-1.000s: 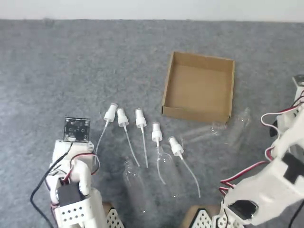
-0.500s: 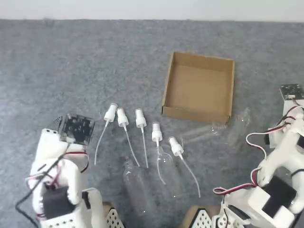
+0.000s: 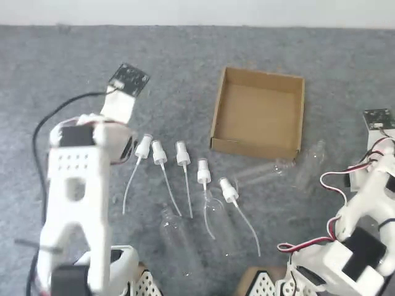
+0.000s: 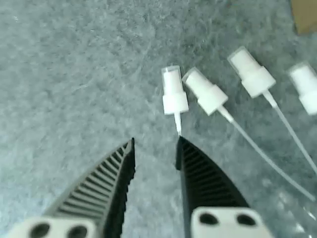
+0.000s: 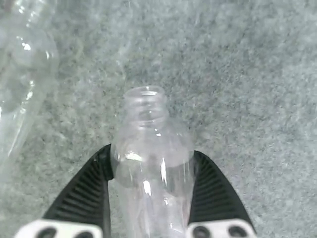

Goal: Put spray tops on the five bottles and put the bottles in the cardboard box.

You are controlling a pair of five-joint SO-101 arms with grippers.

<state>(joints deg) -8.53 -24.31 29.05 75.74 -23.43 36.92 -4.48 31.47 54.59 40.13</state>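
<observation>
My left gripper (image 4: 155, 141) hangs with its jaws apart just short of the end spray top (image 4: 174, 96). The top's head points away from me and its dip tube runs back toward the gap, passing out of sight under one jaw tip. My right gripper (image 5: 152, 151) is clamped on a clear bottle (image 5: 146, 119), with the neck open. Everything lies on grey carpet (image 3: 74, 68), and the cardboard box (image 3: 257, 148) sits beyond the row, nearer my right arm.

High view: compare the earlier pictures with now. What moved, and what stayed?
The left arm rose from its folded pose and stretched forward, bringing the open left gripper to the leftmost spray top. The right arm shifted slightly, then held, right gripper shut on a clear bottle. The spray tops, other bottles and cardboard box stayed put.
</observation>
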